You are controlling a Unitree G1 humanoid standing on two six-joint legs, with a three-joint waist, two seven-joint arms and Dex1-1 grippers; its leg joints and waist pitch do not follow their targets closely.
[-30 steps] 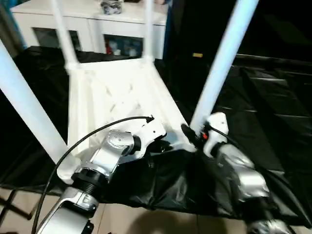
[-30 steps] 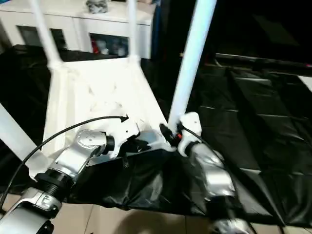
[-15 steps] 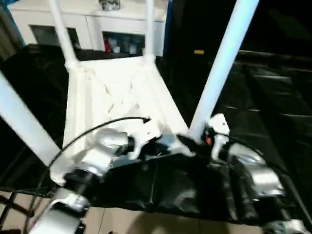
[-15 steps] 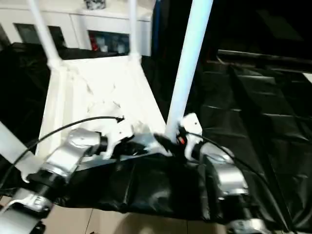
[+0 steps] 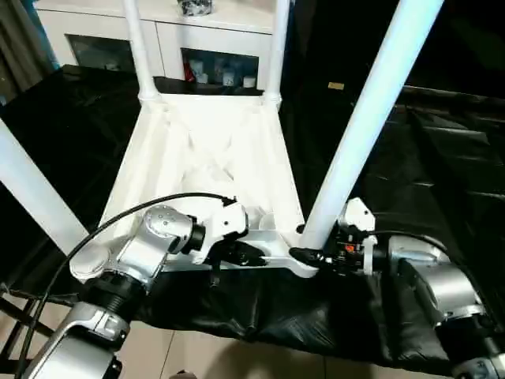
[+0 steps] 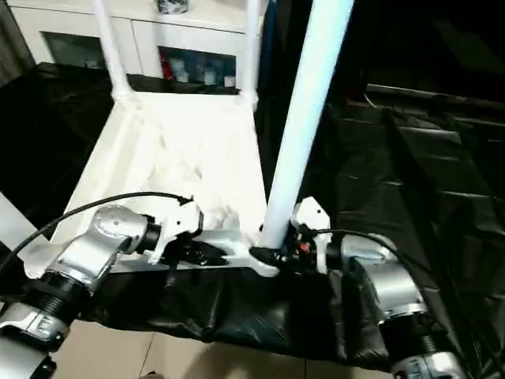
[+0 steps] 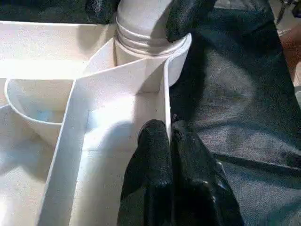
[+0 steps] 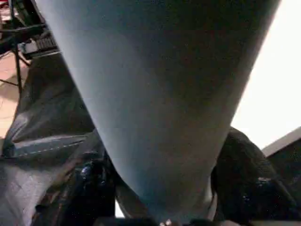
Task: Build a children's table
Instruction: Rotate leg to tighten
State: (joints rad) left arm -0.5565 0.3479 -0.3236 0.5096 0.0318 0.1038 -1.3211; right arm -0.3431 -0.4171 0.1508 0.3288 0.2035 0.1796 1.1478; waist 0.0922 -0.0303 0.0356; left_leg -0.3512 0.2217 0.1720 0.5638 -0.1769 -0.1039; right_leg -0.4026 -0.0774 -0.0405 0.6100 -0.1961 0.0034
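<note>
One table top lies upside down on the black sheet, with four legs standing up from its corners.

You see the black sheet (image 5: 442, 174) as the largest thing, covering the work surface, and behind it one white cabinet (image 5: 102, 35). On the sheet lies the one white table top (image 5: 209, 162), ribbed side up. Four white legs stand in its corner sockets: two far legs (image 5: 136, 47) at the back, one near left leg (image 5: 31, 197), and one near right leg (image 5: 371, 118). Your two silver forearms reach to the near edge. Your left gripper (image 7: 169, 141) is pinched closed on the thin wall of the top's near rim, close to the right corner socket. Your right gripper (image 8: 162, 188) has one black finger on each side of the near right leg at its base, holding it.
</note>
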